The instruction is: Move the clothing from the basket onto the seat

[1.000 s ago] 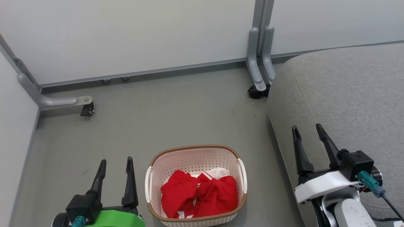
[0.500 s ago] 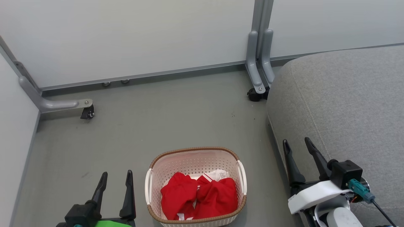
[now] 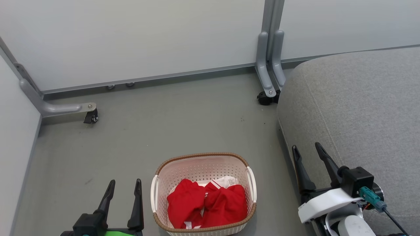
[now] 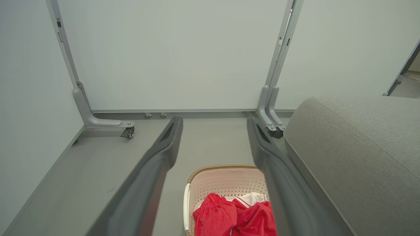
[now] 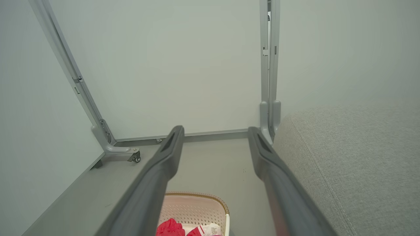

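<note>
**1. Claw state.** The left claw (image 3: 125,182) sits at 7 o'clock in the head view. Its two dark fingers are spread apart and point to 12 o'clock, with nothing between them. The right claw (image 3: 305,147) sits at 4 o'clock. Its fingers are likewise apart and empty, leaning slightly toward 11 o'clock. Neither claw touches any item.

**2. Surroundings.** The left claw is just beside the basket (image 3: 203,154), which stands on the floor (image 3: 164,124) at 6 o'clock. The right claw is near the 9 o'clock edge of the seat (image 3: 361,108), which takes up the 3 o'clock side. A strip of floor separates basket and seat.

**3. Location of load.** The clothing (image 3: 206,203) lies inside the basket, bunched into two red lumps in its 6 o'clock half. A white label shows on their 12 o'clock side. Nothing lies on the seat.

**4. Step in hand.** This is judged to be the approach before the first pick. The next move calls for one claw to descend into the basket, close on a raised fold of one lump, and lift it clear of the rim. It then carries the garment toward 3 o'clock.

**5. Orientation.** The basket handles sit at 9 and 3 o'clock, so its long axis probably runs 9 to 3. Its near end is cut off, so this is unconfirmed. The two lumps lie side by side along that line. They are too crumpled to give either garment's own axis. The seat's near edge runs roughly 12 to 6.
</note>
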Controlling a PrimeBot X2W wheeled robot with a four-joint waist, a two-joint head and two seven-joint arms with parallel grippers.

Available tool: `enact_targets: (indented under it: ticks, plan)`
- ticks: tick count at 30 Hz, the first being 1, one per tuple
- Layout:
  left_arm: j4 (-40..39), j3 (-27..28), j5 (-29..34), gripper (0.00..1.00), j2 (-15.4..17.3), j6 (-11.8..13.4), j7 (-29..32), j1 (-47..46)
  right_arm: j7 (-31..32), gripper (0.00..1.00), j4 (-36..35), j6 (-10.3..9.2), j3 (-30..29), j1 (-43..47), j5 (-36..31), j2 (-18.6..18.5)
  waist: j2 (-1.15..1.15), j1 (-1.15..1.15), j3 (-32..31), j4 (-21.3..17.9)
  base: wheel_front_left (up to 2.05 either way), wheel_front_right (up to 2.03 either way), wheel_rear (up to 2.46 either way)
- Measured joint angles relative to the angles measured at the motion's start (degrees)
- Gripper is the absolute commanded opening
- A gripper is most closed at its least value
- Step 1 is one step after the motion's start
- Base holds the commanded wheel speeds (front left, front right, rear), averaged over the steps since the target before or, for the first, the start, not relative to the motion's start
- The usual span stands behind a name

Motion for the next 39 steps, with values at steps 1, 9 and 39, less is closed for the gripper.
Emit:
enact_targets:
  ticks: [1,9,39]
  plan:
    - [0.02,-0.04,0.08,1.0,-0.01,-0.02,0.0,0.01,-0.01,1.0,0.0,0.0,-0.01,-0.01,0.04,0.01,0.0,0.0,0.04,0.01,0.0,0.0,0.0]
    - [0.03,0.22,0.05,1.0,-0.01,-0.02,0.0,0.03,-0.01,1.0,-0.03,0.0,-0.24,-0.01,0.6,0.01,0.0,0.0,0.25,0.06,0.0,0.0,0.0]
    - [10.87,-3.63,6.36,1.0,-0.02,2.9,-0.03,-12.1,-0.01,1.0,-3.55,0.0,-2.34,-5.73,-1.4,-0.29,0.0,0.0,13.7,-2.96,0.0,0.0,0.0]
